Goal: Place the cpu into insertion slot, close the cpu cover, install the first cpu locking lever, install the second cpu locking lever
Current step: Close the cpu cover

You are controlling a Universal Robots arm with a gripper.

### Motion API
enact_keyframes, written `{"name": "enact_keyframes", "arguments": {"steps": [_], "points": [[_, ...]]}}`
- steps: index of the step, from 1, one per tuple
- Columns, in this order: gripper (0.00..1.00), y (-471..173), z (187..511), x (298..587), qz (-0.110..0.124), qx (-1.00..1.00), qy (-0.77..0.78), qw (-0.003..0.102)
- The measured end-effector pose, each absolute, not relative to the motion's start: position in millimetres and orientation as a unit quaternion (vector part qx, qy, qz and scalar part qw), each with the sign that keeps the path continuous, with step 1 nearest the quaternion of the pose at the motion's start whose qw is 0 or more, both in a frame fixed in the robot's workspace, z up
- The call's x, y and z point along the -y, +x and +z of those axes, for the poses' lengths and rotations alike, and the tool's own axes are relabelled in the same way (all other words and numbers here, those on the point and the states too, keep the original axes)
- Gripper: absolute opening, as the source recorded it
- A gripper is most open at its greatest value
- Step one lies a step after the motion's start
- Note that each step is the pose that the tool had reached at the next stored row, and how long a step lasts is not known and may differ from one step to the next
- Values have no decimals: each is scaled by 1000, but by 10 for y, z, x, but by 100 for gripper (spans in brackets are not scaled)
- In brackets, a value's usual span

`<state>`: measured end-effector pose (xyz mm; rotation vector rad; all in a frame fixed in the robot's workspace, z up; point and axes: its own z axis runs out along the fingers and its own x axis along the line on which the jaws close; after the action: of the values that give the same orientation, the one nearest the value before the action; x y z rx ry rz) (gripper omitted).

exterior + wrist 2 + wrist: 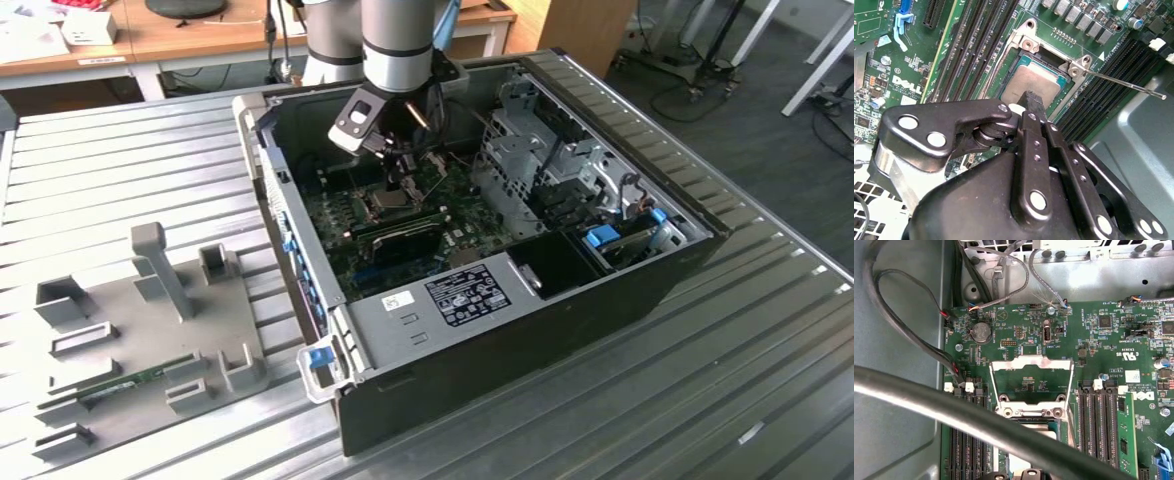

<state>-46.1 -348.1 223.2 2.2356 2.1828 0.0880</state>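
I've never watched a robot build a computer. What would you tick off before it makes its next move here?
1. Chip lying in its socket: ok, its grey top shows there in the second wrist view.
2. Chip seated flat: cannot tell, the gripper hides one edge.
3. Gripper lined up: ok, it hangs right over the chip.
4. Cover shut: not ok, it stands swung open in the first wrist view.
5. Locking lever latched: not ok, the thin rod sticks out free beside the socket.
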Motion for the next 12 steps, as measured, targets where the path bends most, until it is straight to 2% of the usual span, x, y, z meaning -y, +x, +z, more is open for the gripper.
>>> {"name": "enact_keyframes", "arguments": {"steps": [12], "points": [[11, -461, 2396, 3481, 28, -698, 715, 8]]}}
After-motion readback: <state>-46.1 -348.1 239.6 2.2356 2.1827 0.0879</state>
